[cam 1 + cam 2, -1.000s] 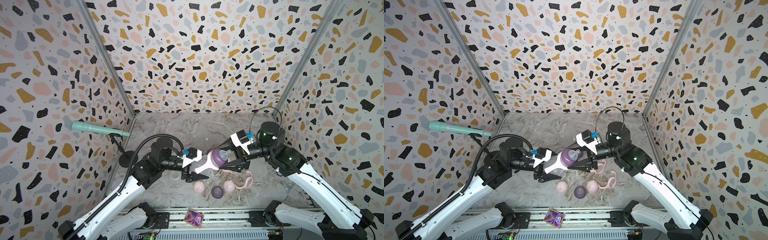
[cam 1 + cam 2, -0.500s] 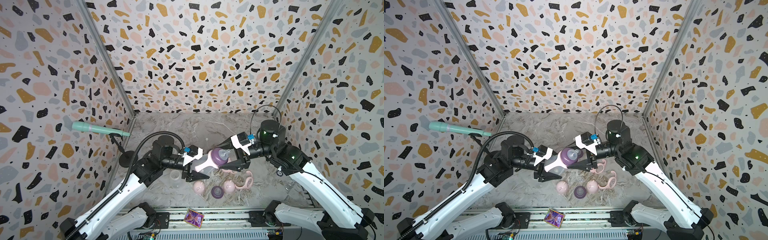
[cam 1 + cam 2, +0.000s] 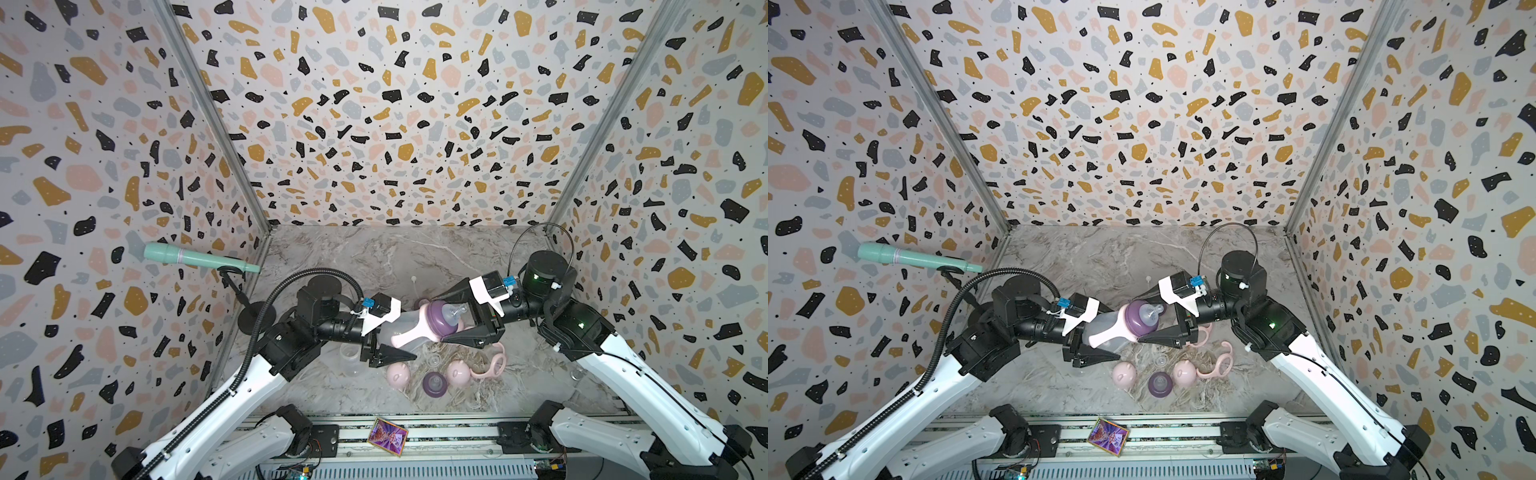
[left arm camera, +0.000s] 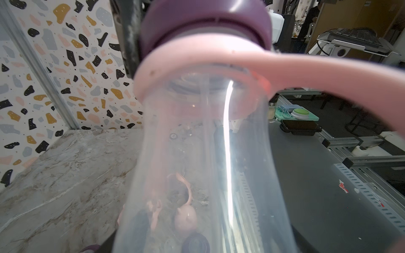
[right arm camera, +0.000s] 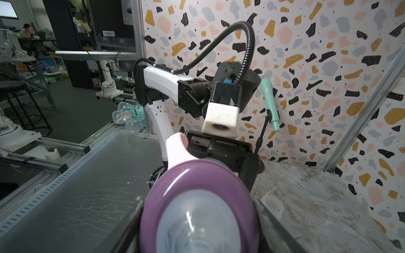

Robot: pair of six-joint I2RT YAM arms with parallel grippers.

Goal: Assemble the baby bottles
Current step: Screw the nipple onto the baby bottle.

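Bottle is held off the table, near-horizontal, above table centre in both top views, teat end pointed to about 2 o'clock. Pink collar and purple teat ring are seated on its neck; no dome cap is fitted.

Left gripper comes in from 8 o'clock and is clamped on the clear body. One jaw is seen below the bottle, the other is hidden behind it. Right gripper comes in from 3 o'clock, with jaws closed either side of the purple teat ring. Contact on both sides is seen in the right wrist view.

Loose parts lie on the marble table at 5–6 o'clock of the bottle. They are two pink dome caps, a spare purple ring between them, and a pink handle collar just beside the second cap.

A teal microphone is held on a black stand at 10 o'clock. A small card is on the front rail at 6 o'clock.
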